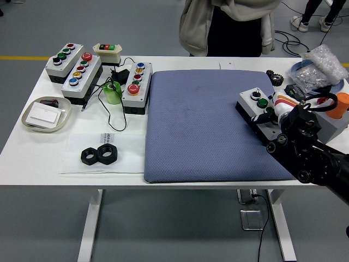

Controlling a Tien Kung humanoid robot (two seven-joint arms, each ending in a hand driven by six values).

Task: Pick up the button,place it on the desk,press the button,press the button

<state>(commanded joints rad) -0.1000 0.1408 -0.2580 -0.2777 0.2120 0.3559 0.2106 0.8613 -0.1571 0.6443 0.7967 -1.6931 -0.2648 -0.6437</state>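
A white table (180, 166) on a grey floor is seen from above, with a blue-grey mat (202, 123) spread over its middle. From the lower right corner the black right arm is angled up and inward, its right hand (283, 117) laid over the near end of the grey button box (257, 109); whether the fingers are clenched or pressing cannot be told, as they are hidden by the wrist. The button box lies on the mat's right edge, its black and green buttons exposed. Just beyond it are an orange cup (341, 105) and a plastic bag (322, 68). Well apart, at the table's left, three other button boxes (82, 73), a green tape roll (113, 93), a tray (46, 114) and two black nuts (100, 155) are placed. A person (232, 27) stands at the far side.
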